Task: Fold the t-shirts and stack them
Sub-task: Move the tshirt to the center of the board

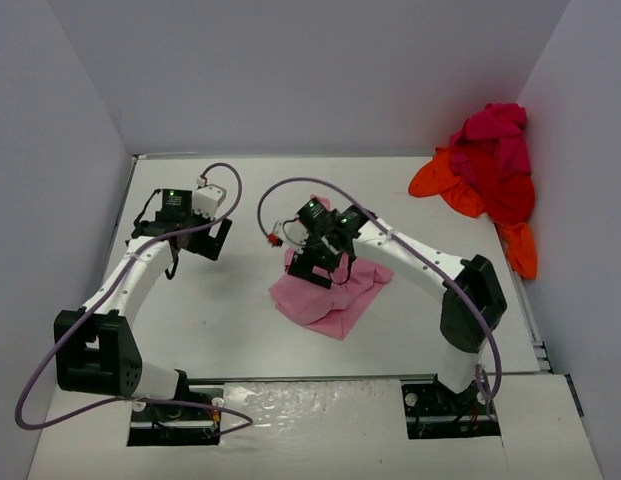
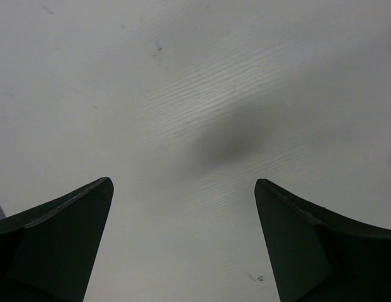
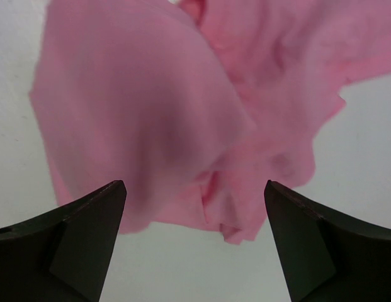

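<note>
The right gripper (image 3: 195,189) hangs wide open and grips nothing, just above the crumpled pink shirt (image 3: 151,113). That shirt lies mid-table (image 1: 220,320) with open tabletop all round it. The left gripper (image 2: 182,185), equally spread and unladen, is over tabletop well left of it. The other shirts (image 1: 490,170) are heaped at the far right wall.

The left arm (image 1: 120,280) and the right arm (image 1: 415,255) are white with black joints. Each has a thin purple cable (image 1: 223,166) and a tiny green light (image 1: 171,194). The fingers (image 2: 56,245) are dark, pointed wedges.
</note>
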Available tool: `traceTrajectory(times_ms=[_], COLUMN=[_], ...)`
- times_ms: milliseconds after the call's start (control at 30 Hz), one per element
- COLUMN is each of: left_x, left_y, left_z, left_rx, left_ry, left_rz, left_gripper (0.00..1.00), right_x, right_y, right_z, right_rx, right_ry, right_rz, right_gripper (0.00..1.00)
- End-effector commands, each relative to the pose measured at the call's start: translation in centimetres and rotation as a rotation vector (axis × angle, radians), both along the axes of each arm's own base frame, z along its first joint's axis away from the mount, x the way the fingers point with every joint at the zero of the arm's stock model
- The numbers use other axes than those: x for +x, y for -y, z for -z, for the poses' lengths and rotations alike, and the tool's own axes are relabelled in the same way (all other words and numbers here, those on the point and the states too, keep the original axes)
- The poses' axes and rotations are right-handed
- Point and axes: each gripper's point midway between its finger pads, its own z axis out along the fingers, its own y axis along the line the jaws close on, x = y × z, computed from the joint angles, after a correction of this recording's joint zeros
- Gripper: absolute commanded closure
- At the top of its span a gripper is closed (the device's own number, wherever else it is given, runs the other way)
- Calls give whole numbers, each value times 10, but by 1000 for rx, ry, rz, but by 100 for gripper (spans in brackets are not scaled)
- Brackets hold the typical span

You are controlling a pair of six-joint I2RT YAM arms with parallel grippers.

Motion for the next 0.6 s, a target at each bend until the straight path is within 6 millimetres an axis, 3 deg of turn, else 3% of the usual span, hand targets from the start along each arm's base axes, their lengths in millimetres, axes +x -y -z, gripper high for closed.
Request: traceTrajectory(times_ms=[0, 167, 300, 367, 433, 467, 533, 567], left_x=[31, 32, 30, 27, 27, 27, 27, 27], left_y=[-48, -78, -82, -93, -94, -96, -98, -100], left_z=[-42, -38, -34, -31, -30, -30, -32, -33], left_rx=[6, 73, 73, 71, 71, 74, 76, 76], left_ry=[164, 159, 158, 152, 149, 149, 153, 157], left_rz=[-243, -355, -367, -397, -405, -409, -416, -422], left_gripper=[6, 6, 6, 6, 6, 6, 6, 6], right_x=[-28, -18, -7, -5, -4, -6, -10, -8], right_y=[-32, -57, -70, -79, -88, -91, -97, -95], right_z=[17, 29, 36, 49, 53, 57, 66, 67], right_rx=[-133, -163, -198, -219, -223, -239, -276, -295], right_ry=[-2, 9, 45, 35, 41, 42, 55, 67], right_rz=[-149, -167, -166, -176, -190, -201, -219, -216], right_gripper=[10, 10, 10, 12, 26, 44, 100, 100])
